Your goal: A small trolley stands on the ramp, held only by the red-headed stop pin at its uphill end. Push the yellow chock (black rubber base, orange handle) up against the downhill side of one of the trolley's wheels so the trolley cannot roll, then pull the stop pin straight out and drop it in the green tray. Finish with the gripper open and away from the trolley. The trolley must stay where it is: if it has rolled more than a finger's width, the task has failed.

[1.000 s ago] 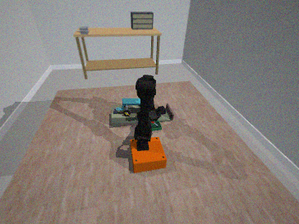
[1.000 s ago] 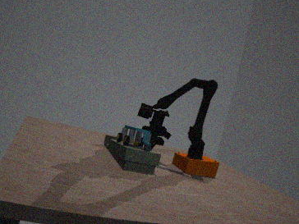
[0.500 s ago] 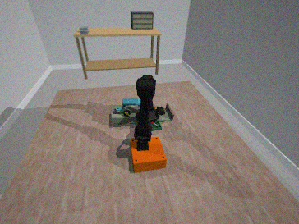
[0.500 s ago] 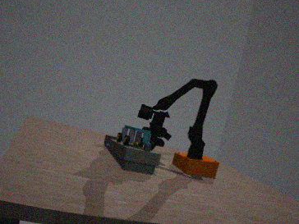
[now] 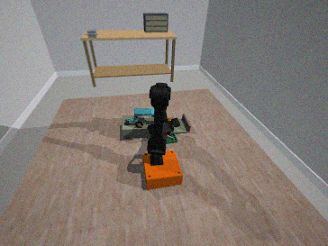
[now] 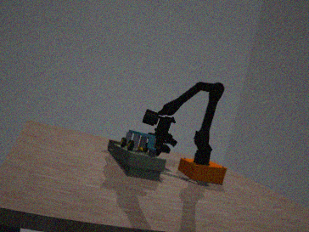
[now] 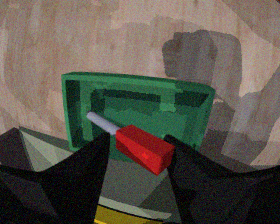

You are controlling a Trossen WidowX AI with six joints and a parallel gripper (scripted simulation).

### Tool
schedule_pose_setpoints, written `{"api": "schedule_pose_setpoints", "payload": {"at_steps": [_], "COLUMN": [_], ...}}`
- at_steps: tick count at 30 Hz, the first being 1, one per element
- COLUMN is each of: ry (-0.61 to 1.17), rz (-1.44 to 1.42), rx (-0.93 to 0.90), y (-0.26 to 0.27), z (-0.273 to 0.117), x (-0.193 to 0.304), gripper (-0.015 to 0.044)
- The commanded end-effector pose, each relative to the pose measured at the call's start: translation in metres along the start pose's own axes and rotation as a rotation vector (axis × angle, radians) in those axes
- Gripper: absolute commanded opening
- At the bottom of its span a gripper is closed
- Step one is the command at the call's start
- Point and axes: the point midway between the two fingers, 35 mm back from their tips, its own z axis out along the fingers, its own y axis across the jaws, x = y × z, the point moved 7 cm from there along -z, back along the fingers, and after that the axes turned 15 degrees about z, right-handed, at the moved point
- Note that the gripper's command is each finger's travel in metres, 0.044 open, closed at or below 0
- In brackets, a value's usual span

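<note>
My gripper (image 7: 136,138) is shut on the red head of the stop pin (image 7: 145,149). Its grey shank points up and left in the wrist view, above the green tray (image 7: 68,112) (image 5: 171,140). The pin is clear of the ramp (image 5: 131,134) (image 6: 144,161) (image 7: 42,150). The blue trolley (image 5: 143,112) (image 6: 139,136) stands on the ramp, partly hidden behind the arm in the top view. A yellow part (image 7: 122,216) shows at the wrist view's bottom edge; I cannot tell if it is the chock. The chock's contact with a wheel cannot be made out.
The orange arm base (image 5: 163,174) (image 6: 203,172) stands close to the ramp's near side. A dark upright plate (image 5: 186,123) stands at the ramp's right end in the top view. A wooden bench (image 5: 131,35) stands at the back wall.
</note>
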Motion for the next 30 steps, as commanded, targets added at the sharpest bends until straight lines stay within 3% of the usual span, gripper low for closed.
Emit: {"api": "schedule_pose_setpoints", "payload": {"at_steps": [1, 12, 18, 30], "ry": [-0.002, -0.002, 0.001, -0.002], "rz": [0.002, 0.002, -0.001, 0.002], "rx": [-0.004, -0.004, 0.000, -0.004], "y": [-0.002, -0.005, -0.004, -0.001], "z": [0.002, 0.005, 0.003, -0.019], "x": [-0.002, -0.004, -0.002, -0.003], "gripper": [0.0190, 0.0190, 0.0340, 0.0340]}}
